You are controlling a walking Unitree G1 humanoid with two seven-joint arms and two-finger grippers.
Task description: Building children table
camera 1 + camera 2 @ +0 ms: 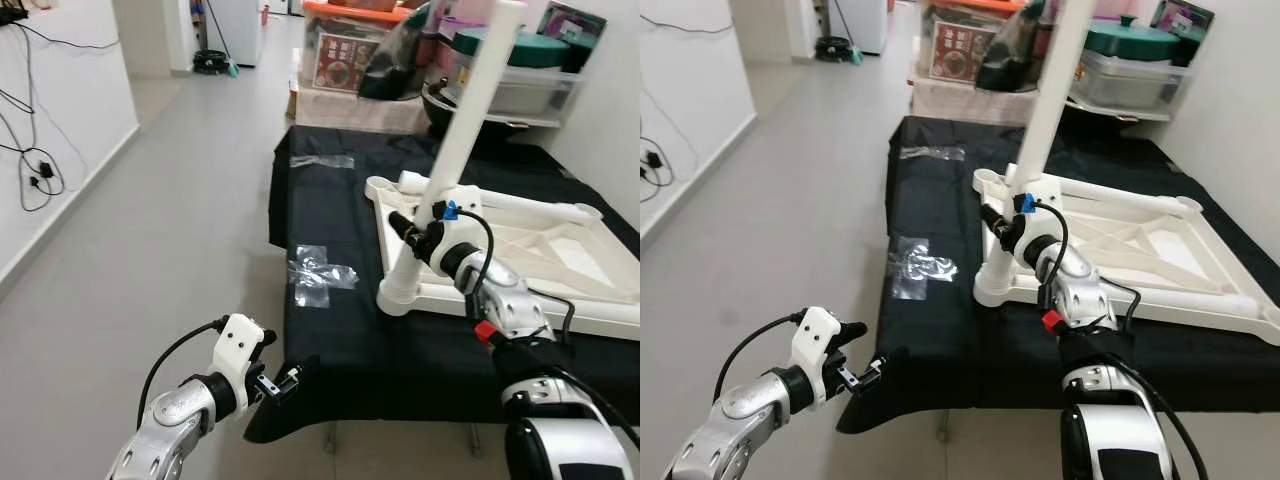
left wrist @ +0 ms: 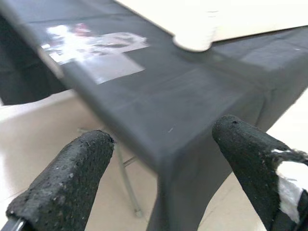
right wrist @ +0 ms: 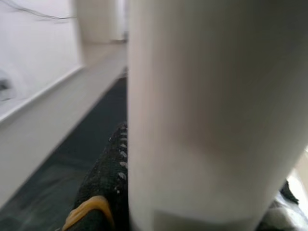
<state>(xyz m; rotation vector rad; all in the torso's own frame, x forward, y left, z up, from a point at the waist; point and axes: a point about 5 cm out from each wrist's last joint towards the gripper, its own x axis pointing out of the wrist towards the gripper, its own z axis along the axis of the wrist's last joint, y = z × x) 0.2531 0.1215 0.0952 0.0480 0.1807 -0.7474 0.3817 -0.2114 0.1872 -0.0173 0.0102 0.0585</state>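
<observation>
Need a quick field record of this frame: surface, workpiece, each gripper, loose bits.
surface: low table under a black cloth
workpiece: white tabletop frame lying flat on the cloth
leg: white leg standing tilted in the frame's near-left corner socket
right gripper: shut on the leg, low, just above the socket
left gripper: open, at the cloth's near-left corner, holding nothing
loose bits: pieces of clear tape on the cloth left of the frame
</observation>
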